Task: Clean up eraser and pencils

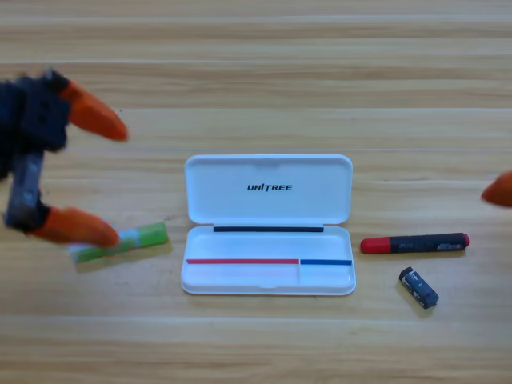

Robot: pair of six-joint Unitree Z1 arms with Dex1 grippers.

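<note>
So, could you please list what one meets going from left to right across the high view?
Left gripper, open → green pencil → white case → red-and-black pencil, with the eraser just below it → right gripper's jaw tip at the edge.

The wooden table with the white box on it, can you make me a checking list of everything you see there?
Surface: light wooden table, planks running sideways.
Job's things: green pencil with a pale half left of the case, tilted; black pencil with a red end right of it; small dark navy eraser block just below that pencil. None is in the case.
Clutter: open white plastic case, lid laid back, nothing put in.
Grippers: left gripper wide open at the left edge, lower jaw over the green pencil's left end; right gripper moves at the right edge, only one orange tip visible.
Cables: nothing seen.
Surroundings: nothing seen.
</note>
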